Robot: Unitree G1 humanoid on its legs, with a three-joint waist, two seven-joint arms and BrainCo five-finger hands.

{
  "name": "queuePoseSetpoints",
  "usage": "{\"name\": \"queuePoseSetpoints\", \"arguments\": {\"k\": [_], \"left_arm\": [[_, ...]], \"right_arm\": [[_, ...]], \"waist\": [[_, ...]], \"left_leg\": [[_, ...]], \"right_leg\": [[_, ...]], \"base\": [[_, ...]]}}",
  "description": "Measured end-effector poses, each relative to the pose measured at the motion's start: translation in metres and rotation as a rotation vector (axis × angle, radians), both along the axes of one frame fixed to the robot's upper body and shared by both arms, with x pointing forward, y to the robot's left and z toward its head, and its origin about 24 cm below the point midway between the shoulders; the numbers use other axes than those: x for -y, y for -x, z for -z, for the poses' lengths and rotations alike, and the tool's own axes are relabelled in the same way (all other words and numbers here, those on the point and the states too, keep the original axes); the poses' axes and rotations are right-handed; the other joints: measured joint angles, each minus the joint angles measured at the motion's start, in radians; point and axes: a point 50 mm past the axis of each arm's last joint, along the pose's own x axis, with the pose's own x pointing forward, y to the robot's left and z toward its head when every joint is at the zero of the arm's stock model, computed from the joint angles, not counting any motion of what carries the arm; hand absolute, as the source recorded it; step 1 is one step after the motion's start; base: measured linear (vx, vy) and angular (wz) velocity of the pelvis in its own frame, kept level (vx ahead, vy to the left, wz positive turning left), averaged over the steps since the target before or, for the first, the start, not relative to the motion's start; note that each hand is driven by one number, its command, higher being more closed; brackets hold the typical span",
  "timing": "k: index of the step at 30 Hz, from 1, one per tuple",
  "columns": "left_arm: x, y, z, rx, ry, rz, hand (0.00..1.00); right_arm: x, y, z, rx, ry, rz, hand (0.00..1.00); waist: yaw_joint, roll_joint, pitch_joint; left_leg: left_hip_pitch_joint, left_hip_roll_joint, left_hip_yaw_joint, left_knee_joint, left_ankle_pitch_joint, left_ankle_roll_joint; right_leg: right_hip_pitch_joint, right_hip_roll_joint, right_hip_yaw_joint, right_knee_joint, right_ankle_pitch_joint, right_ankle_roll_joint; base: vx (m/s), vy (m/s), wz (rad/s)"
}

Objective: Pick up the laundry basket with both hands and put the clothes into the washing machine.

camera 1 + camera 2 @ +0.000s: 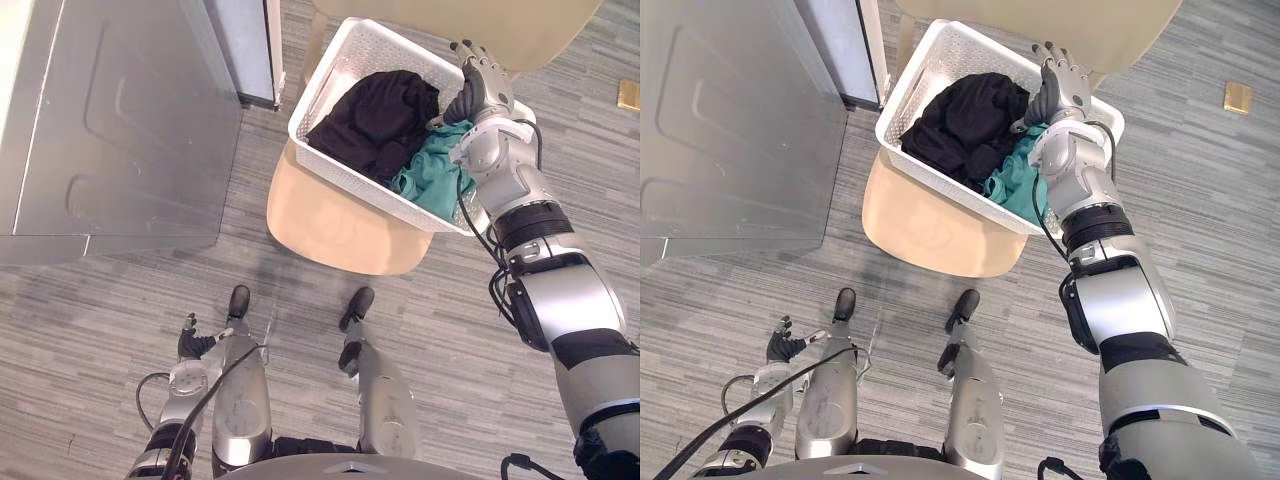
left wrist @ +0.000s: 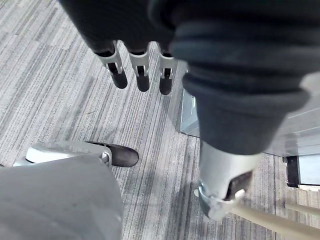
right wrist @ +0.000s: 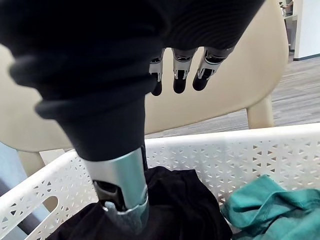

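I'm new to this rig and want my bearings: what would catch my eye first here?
A white laundry basket sits on a beige chair, holding a black garment with a teal garment beside it. The right hand is over the basket's right end, fingers straight, while the left hand hangs low near the floor. A grey washing machine stands to the left.

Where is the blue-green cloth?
In the eye views, the blue-green cloth lies in the white laundry basket on the beige chair, at its right side beside the black clothes, near the right hand.
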Motion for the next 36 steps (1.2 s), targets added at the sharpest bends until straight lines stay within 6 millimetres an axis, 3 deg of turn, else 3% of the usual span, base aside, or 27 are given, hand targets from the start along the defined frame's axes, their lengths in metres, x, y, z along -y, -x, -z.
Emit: {"name": "queuePoseSetpoints", "arguments": {"k": [8, 13, 16, 20, 36], "left_arm": [[0.006, -0.003, -0.002, 0.016, -0.005, 0.043, 0.00], [0.021, -0.013, -0.010, 0.063, -0.004, 0.113, 0.00], [0.026, -0.017, -0.014, 0.082, 0.000, 0.128, 0.00], [0.028, -0.022, -0.019, 0.116, 0.016, 0.122, 0.00], [0.028, -0.024, -0.019, 0.113, 0.034, 0.105, 0.00]], "right_arm": [[0.005, 0.001, -0.002, 0.004, 0.009, 0.018, 0.00], [0.003, 0.002, -0.005, 0.021, 0.012, 0.017, 0.00], [-0.005, 0.006, -0.016, 0.094, 0.039, 0.009, 0.00], [-0.012, 0.011, -0.027, 0.175, 0.089, 0.009, 0.00], [-0.022, 0.008, -0.011, 0.136, 0.180, -0.006, 0.00]], "waist": [[0.001, 0.010, 0.006], [0.003, 0.028, 0.015], [0.006, 0.043, 0.022], [0.006, 0.044, 0.021], [0.032, 0.050, 0.019]], "left_leg": [[-0.028, 0.000, 0.003, 0.000, 0.005, -0.001], [-0.044, -0.001, 0.001, 0.001, 0.009, -0.002], [-0.049, -0.001, 0.000, 0.000, 0.011, -0.003], [-0.078, -0.006, -0.010, -0.003, 0.024, -0.004], [-0.128, -0.015, -0.059, -0.057, 0.084, -0.010]], "right_leg": [[-0.032, 0.001, 0.005, 0.001, 0.007, -0.004], [-0.047, 0.000, 0.005, 0.001, 0.009, -0.005], [-0.053, 0.000, 0.003, 0.001, 0.009, -0.005], [-0.077, -0.003, -0.004, 0.001, 0.011, -0.007], [-0.112, -0.016, -0.049, -0.002, 0.024, -0.011]], "base": [[0.00, 0.008, -0.02], [0.00, 0.000, 0.00], [0.00, 0.000, 0.00], [0.00, 0.017, 0.05], [-0.02, 0.017, 0.09]]}}
